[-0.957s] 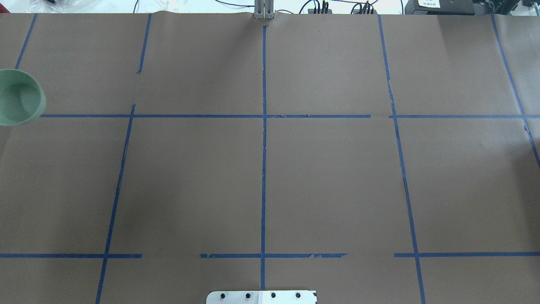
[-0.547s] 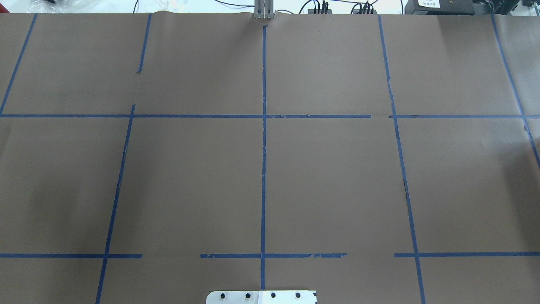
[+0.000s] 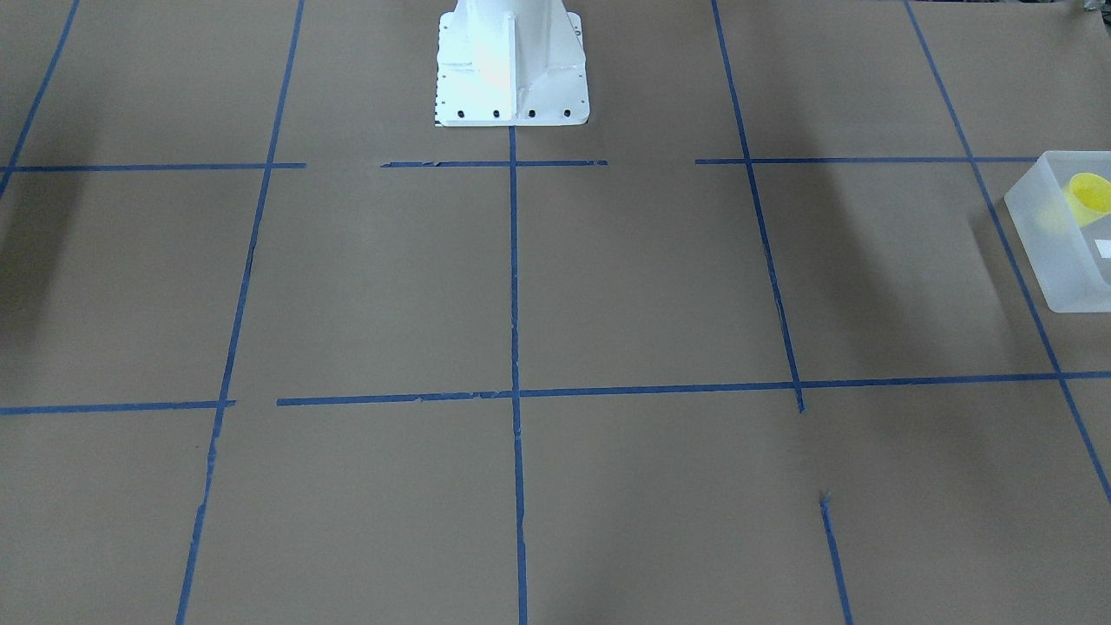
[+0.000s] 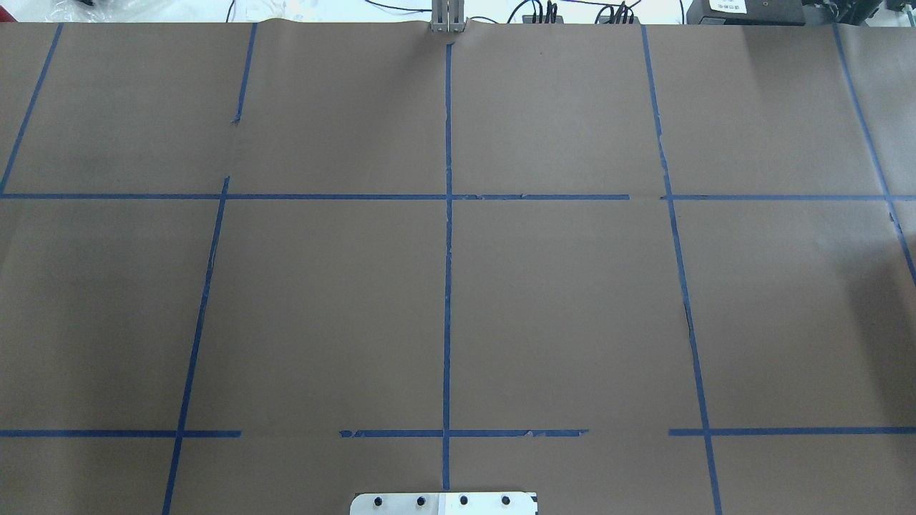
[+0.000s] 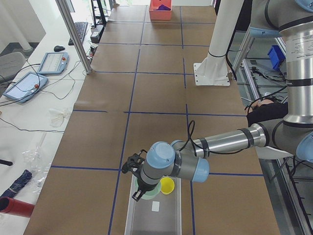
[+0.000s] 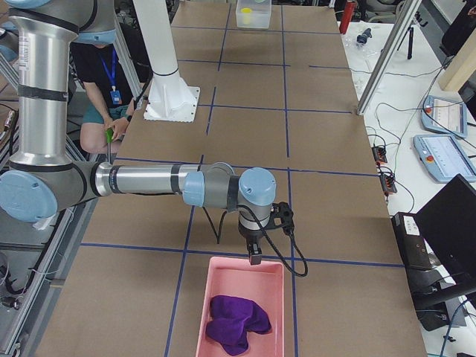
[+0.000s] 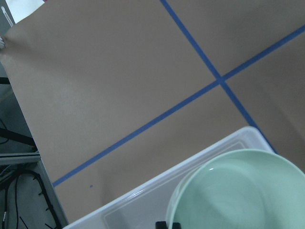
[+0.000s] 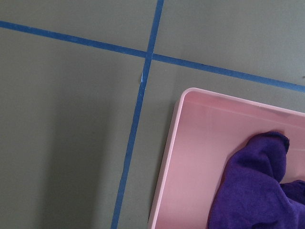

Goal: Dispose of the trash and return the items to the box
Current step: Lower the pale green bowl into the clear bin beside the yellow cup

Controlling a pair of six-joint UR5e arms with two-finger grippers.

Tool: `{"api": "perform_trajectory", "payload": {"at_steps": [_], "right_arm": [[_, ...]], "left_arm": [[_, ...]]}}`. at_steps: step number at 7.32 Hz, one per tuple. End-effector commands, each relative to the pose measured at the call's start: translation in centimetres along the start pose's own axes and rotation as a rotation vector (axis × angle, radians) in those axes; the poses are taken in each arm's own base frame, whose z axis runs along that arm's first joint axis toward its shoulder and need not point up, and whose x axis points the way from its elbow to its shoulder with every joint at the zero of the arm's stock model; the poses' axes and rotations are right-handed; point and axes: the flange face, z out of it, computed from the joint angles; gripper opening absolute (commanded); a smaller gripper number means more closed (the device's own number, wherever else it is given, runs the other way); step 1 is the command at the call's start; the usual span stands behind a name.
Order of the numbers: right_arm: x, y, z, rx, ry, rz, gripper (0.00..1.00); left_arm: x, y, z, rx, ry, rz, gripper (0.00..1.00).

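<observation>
Wrist view: left gripper (image 7: 167,224) tips cut off at bottom edge, pinching rim of mint bowl (image 7: 238,195) over box (image 7: 143,198), beside yellow cup (image 5: 167,185). Side view: right gripper (image 6: 255,256) at pink tray (image 6: 223,297); grip state cannot be told. Overhead: bowl, at left edge a second ago, now gone.

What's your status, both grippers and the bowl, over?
Left gripper gripping bowl above box; cup already inside. Right gripper over pink tray, open or shut unclear. Nothing blocking the box.
</observation>
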Motion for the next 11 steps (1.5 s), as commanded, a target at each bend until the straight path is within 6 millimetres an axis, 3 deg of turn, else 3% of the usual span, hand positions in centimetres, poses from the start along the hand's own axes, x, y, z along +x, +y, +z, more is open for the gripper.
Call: {"api": "perform_trajectory", "payload": {"at_steps": [1,3,5,6,7,8,9,11], "right_arm": [[0.0,0.1,0.1,0.000,-0.004,0.000,1.00],[0.1,0.2,0.2,-0.003,-0.004,0.003,1.00],[0.1,0.4,0.2,-0.003,-0.004,0.002,1.00],[0.1,0.5,0.3,-0.004,-0.005,0.003,1.00],[0.1,0.5,0.3,-0.003,-0.004,0.002,1.00],[0.0,0.5,0.2,-0.003,-0.004,0.002,1.00],[0.0,0.4,0.2,-0.002,-0.004,0.002,1.00],[0.0,0.5,0.2,-0.001,-0.004,0.001,1.00]], "left_arm": [[0.1,4.9,3.1,-0.001,0.001,-0.002,0.00],[0.3,7.9,4.8,0.027,-0.014,-0.003,0.00],[1.1,9.2,5.0,0.047,-0.010,-0.045,0.00],[1.2,9.2,5.1,0.050,-0.009,-0.041,0.40],[1.2,8.8,4.9,0.066,-0.019,-0.025,0.67],[1.2,8.2,4.6,0.076,-0.023,-0.019,1.00],[1.2,6.1,3.3,0.108,-0.036,-0.033,1.00],[2.1,-2.3,-2.6,0.122,-0.023,-0.086,1.00]]}}
